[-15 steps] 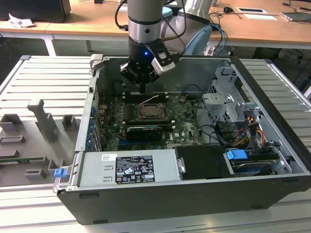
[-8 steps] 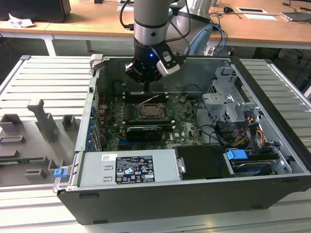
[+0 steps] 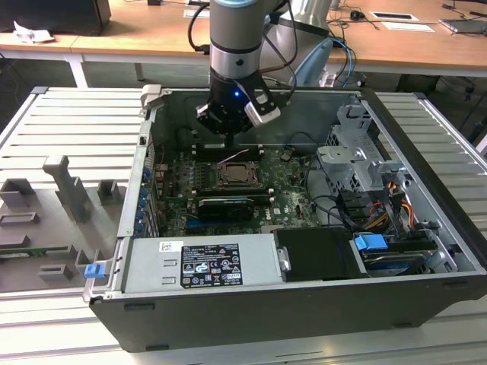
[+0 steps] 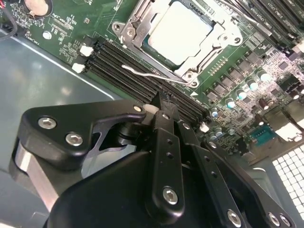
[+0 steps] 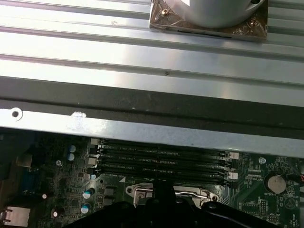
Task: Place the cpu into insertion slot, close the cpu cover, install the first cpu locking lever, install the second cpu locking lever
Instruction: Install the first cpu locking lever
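The cpu (image 4: 178,31) lies flat in the insertion slot (image 3: 232,176), its pale metal top showing through the window of the cpu cover (image 4: 135,23), which is down over it. A thin wire locking lever (image 4: 142,72) runs along the socket's edge beside the memory slots (image 4: 118,71). My gripper (image 4: 159,99) hangs just above those memory slots, a short way from the lever, fingers pressed together with nothing seen between them. In the exterior view the gripper (image 3: 230,143) hovers over the far side of the socket, where a wire lever (image 3: 233,157) stands raised.
The motherboard (image 3: 289,190) sits inside an open computer case (image 3: 426,152). A drive cage and cables (image 3: 358,167) fill the exterior view's right, a power supply (image 3: 205,262) the near side. A coin battery (image 5: 271,183) sits near the case wall (image 5: 142,128).
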Robot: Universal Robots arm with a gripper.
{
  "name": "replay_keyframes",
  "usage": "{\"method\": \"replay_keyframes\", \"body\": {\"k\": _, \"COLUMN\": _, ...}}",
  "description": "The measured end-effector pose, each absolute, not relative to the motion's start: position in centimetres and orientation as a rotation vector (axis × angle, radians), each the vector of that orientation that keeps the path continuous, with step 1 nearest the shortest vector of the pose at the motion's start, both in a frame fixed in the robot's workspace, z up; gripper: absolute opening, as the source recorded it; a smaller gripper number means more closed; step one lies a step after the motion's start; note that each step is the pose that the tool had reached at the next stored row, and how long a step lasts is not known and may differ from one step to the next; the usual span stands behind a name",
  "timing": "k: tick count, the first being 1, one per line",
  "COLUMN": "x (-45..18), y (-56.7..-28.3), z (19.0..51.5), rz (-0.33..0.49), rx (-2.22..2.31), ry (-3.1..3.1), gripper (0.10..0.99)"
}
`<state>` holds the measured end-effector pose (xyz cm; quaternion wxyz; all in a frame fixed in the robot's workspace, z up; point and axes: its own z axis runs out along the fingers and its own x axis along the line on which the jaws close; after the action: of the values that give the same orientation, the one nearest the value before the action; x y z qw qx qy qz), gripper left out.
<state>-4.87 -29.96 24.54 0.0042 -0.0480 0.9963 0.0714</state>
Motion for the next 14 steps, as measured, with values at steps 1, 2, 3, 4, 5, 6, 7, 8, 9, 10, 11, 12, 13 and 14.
{"method": "replay_keyframes", "body": {"k": 1, "x": -4.86, "y": -29.96, "z": 24.51, "rz": 0.224, "rx": -0.151, "ry": 3.122, "gripper": 0.106}}
{"method": "replay_keyframes", "body": {"k": 2, "x": -4.85, "y": -29.96, "z": 24.47, "rz": 0.224, "rx": -0.151, "ry": 3.122, "gripper": 0.106}}
{"method": "replay_keyframes", "body": {"k": 3, "x": -4.82, "y": -29.96, "z": 24.45, "rz": 0.223, "rx": -0.151, "ry": 3.122, "gripper": 0.106}}
{"method": "replay_keyframes", "body": {"k": 4, "x": -4.8, "y": -29.97, "z": 24.44, "rz": 0.223, "rx": -0.151, "ry": 3.122, "gripper": 0.106}}
{"method": "replay_keyframes", "body": {"k": 5, "x": -4.79, "y": -29.96, "z": 24.43, "rz": 0.224, "rx": -0.151, "ry": 3.122, "gripper": 0.106}}
{"method": "replay_keyframes", "body": {"k": 6, "x": -4.77, "y": -29.96, "z": 24.42, "rz": 0.224, "rx": -0.151, "ry": 3.122, "gripper": 0.106}}
{"method": "replay_keyframes", "body": {"k": 7, "x": -4.74, "y": -29.96, "z": 24.4, "rz": 0.225, "rx": -0.151, "ry": 3.121, "gripper": 0.106}}
{"method": "replay_keyframes", "body": {"k": 8, "x": -4.7, "y": -29.96, "z": 24.39, "rz": 0.235, "rx": -0.151, "ry": 3.12, "gripper": 0.106}}
{"method": "replay_keyframes", "body": {"k": 9, "x": -4.68, "y": -29.96, "z": 24.38, "rz": 0.257, "rx": -0.151, "ry": 3.118, "gripper": 0.106}}
{"method": "replay_keyframes", "body": {"k": 10, "x": -4.65, "y": -29.96, "z": 24.36, "rz": 0.279, "rx": -0.15, "ry": 3.115, "gripper": 0.106}}
{"method": "replay_keyframes", "body": {"k": 11, "x": -4.63, "y": -29.96, "z": 24.31, "rz": 0.289, "rx": -0.15, "ry": 3.114, "gripper": 0.106}}
{"method": "replay_keyframes", "body": {"k": 12, "x": -4.58, "y": -29.95, "z": 24.23, "rz": 0.29, "rx": -0.15, "ry": 3.114, "gripper": 0.106}}
{"method": "replay_keyframes", "body": {"k": 13, "x": -4.53, "y": -29.96, "z": 24.17, "rz": 0.289, "rx": -0.15, "ry": 3.114, "gripper": 0.106}}
{"method": "replay_keyframes", "body": {"k": 14, "x": -4.47, "y": -29.96, "z": 24.09, "rz": 0.29, "rx": -0.15, "ry": 3.115, "gripper": 0.106}}
